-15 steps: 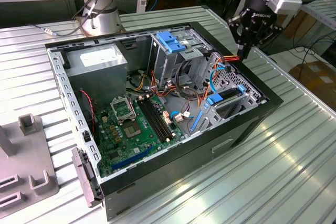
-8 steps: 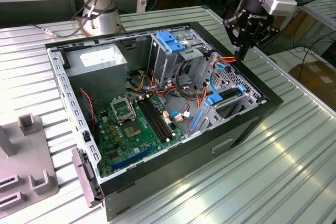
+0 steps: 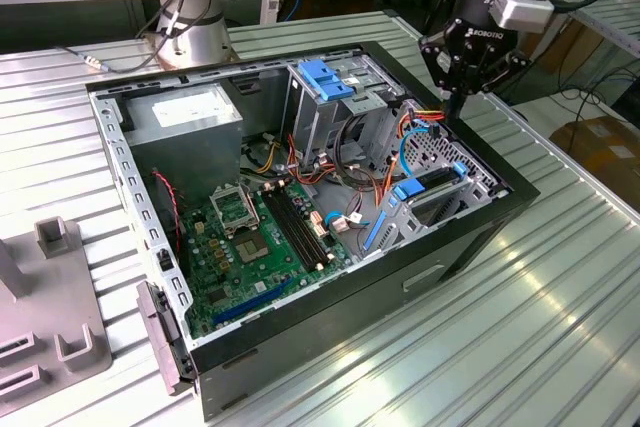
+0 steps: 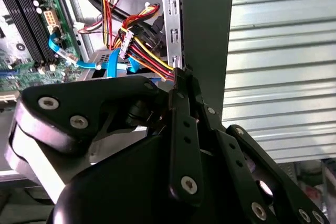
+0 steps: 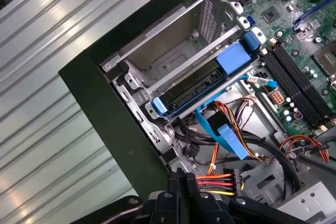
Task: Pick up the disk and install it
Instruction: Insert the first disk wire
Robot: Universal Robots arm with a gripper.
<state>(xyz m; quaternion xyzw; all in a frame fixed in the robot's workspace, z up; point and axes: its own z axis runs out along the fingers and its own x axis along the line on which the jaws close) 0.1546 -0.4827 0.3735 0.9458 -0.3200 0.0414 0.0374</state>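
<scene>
An open computer case (image 3: 330,277) lies on its side on the ribbed metal counter (image 3: 560,287). Inside it are a green motherboard (image 3: 262,237), a grey power-supply box (image 3: 185,119), a metal drive cage with a blue handle (image 3: 328,79), and lots of red, yellow and blue cables (image 5: 223,129). The disk (image 5: 202,80) sits in a bay at the corner of the case, tight against the case wall, with its blue rails (image 5: 239,56) along its sides; in the exterior view it is at the exterior view's right end of the case (image 3: 432,185). The gripper (image 3: 455,107) hangs just above the case edge near that corner, holding some cables. Its jaws are closed on the red and yellow cables, which the second wrist view (image 4: 184,85) shows up close. There is open counter beside the case wall. A grey holder (image 3: 50,317) stands well apart on the counter.
</scene>
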